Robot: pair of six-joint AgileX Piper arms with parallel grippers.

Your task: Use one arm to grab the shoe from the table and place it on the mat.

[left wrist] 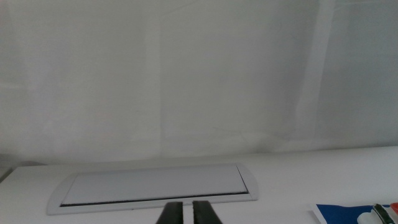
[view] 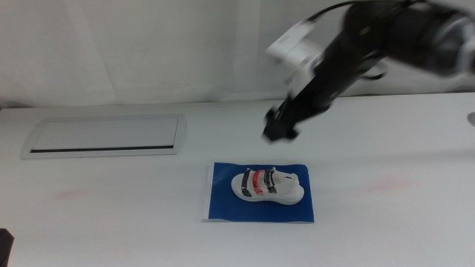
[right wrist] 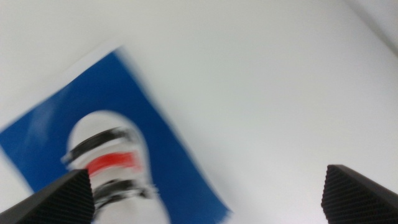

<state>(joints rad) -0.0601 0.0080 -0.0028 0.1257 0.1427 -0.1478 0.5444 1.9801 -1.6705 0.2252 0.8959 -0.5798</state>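
The white sandal (view: 270, 185) with black and red straps lies on the dark blue mat (view: 223, 200) at the table's centre front. The right arm reaches in from the upper right; its gripper (view: 280, 126) hangs in the air above and behind the mat, open and empty. In the right wrist view the shoe (right wrist: 112, 163) sits on the mat (right wrist: 56, 127), seen blurred between the wide-apart jaws. The left gripper (left wrist: 186, 213) waits in the air at the left, jaws close together; the mat's corner (left wrist: 339, 213) shows at the edge of its view.
A grey-framed white rectangular panel (view: 104, 136) lies flat at the back left of the white table (view: 386, 193); it also shows in the left wrist view (left wrist: 155, 186). A white curtain hangs behind the table.
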